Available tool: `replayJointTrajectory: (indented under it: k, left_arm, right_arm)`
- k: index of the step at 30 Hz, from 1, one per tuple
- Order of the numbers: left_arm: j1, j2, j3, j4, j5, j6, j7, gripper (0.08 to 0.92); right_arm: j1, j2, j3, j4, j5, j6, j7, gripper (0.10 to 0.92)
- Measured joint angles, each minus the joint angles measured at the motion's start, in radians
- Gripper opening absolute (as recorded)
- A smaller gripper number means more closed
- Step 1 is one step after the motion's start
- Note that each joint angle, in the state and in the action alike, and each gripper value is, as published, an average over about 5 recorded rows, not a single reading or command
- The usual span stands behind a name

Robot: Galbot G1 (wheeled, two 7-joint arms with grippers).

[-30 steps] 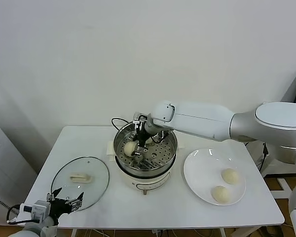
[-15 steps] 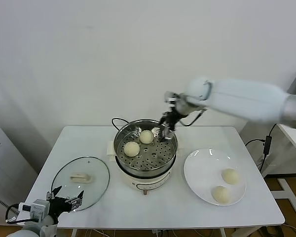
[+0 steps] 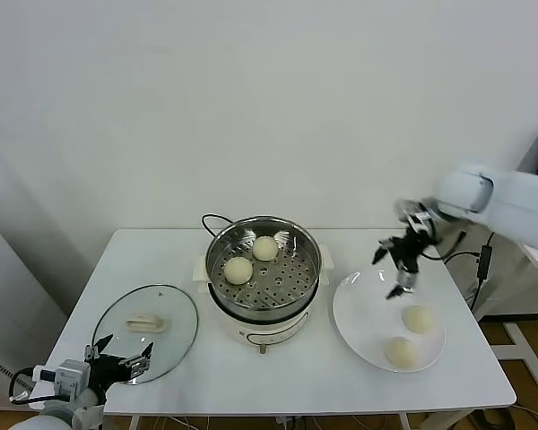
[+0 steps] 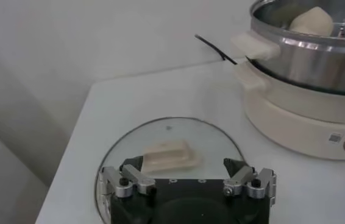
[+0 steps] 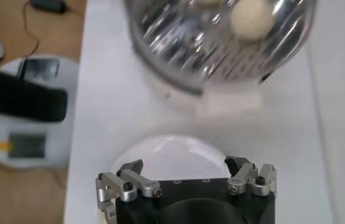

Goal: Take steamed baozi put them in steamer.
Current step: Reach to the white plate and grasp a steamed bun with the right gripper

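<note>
Fingers on my right gripper (image 3: 397, 271) are spread wide and hold nothing, touching nothing; it hangs in the air over the far part of the flat round white plate (image 3: 359, 327), beyond the buns that remain; the right wrist view agrees, its own jaws standing apart with only bare plate and table beneath them. By my reckoning the job is half done: two smooth cream-white round baozi sit on the perforated tray inside the shiny stainless-steel steamer on its white electric base (image 3: 263, 309), one at the left (image 3: 238, 270) and one toward the back (image 3: 266, 248); two more wait on the plate, one nearer the wall (image 3: 419, 319) and one nearer me (image 3: 401, 352), close together. My left gripper (image 3: 119, 365) is parked, fingers apart and empty, at the near edge of the round glass lid with its white handle (image 3: 146, 329); I judge it idle.
</note>
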Motion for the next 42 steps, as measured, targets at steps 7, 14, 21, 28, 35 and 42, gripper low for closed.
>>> replayJointTrajectory:
  k: [7,14,21,28,35,42]
  left_arm:
    - [0.001,-0.005,0.000,0.001,0.000,0.001,-0.001,0.823]
    - [0.001,-0.005,-0.001,0.005,0.000,0.002,-0.002,0.823]
    - [-0.003,-0.003,0.002,0.007,0.002,0.007,-0.005,0.823]
    - [-0.004,0.001,0.008,0.007,0.003,0.010,-0.006,0.823]
    - [-0.003,0.003,0.008,0.005,0.003,0.012,-0.007,0.823]
    - [-0.004,0.001,0.008,-0.001,0.003,0.016,-0.012,0.823]
  right_arm:
    - [-0.137,-0.039,0.093,-0.015,-0.117,0.053,-0.030,0.823]
    - [-0.293,-0.051,0.208,-0.055,-0.231,0.087,-0.047,0.823]
    - [-0.427,-0.052,0.308,-0.092,-0.311,0.106,-0.057,0.823]
    - [-0.524,-0.046,0.388,-0.125,-0.352,0.109,-0.063,0.807]
    - [-0.580,-0.039,0.436,-0.142,-0.367,0.105,-0.074,0.702]
    - [-0.618,-0.036,0.476,-0.157,-0.373,0.092,-0.074,0.564]
